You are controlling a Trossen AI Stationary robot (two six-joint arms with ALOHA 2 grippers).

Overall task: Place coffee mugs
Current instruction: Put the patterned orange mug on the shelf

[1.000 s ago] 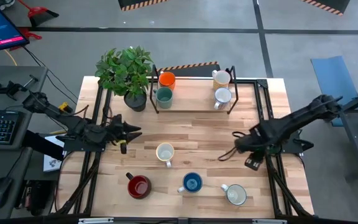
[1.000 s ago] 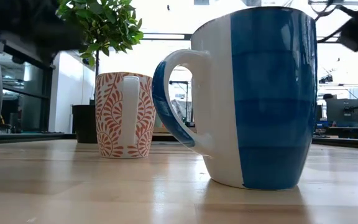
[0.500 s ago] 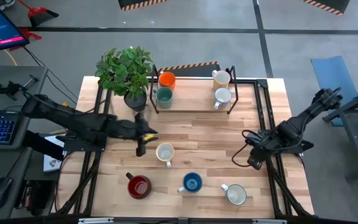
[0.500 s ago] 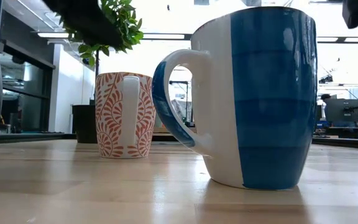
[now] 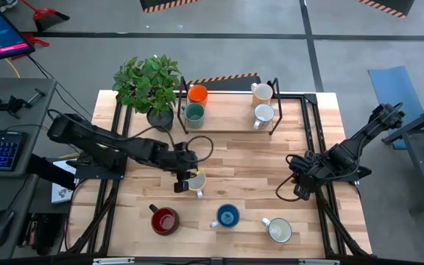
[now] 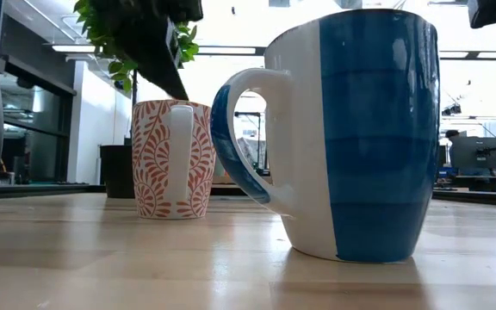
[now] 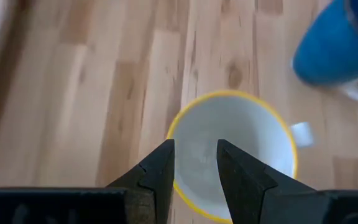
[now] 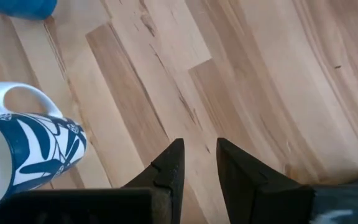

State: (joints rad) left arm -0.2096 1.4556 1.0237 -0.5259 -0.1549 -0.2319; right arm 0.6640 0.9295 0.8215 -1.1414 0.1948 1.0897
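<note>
A: What does the figure show?

B: The left gripper hangs directly over the yellow-rimmed mug, which stands near the middle of the counter. In the left wrist view its fingers are a narrow gap apart, the right tip over the mug's open mouth and the left over its rim.

A: And the right arm?

B: The right gripper waits to the right of the yellow-rimmed mug, well apart from it, fingers slightly parted and holding nothing, with a leaf-patterned mug nearby.

A: Where are the other mugs?

B: The red mug, the blue mug and a grey mug stand in a row nearer the front edge than the yellow-rimmed mug. Four more mugs sit on the rack beyond it, beside the plant.

A: What could go wrong?

B: Only the right fingertip appears to sit inside the rim; the left is over the rim itself. A straight descent would probably bring the left finger down on the rim and tip the mug. The handle points towards the blue mug, so a shove could knock the two together. A thin ceramic rim may also slip from a light pinch.
</note>
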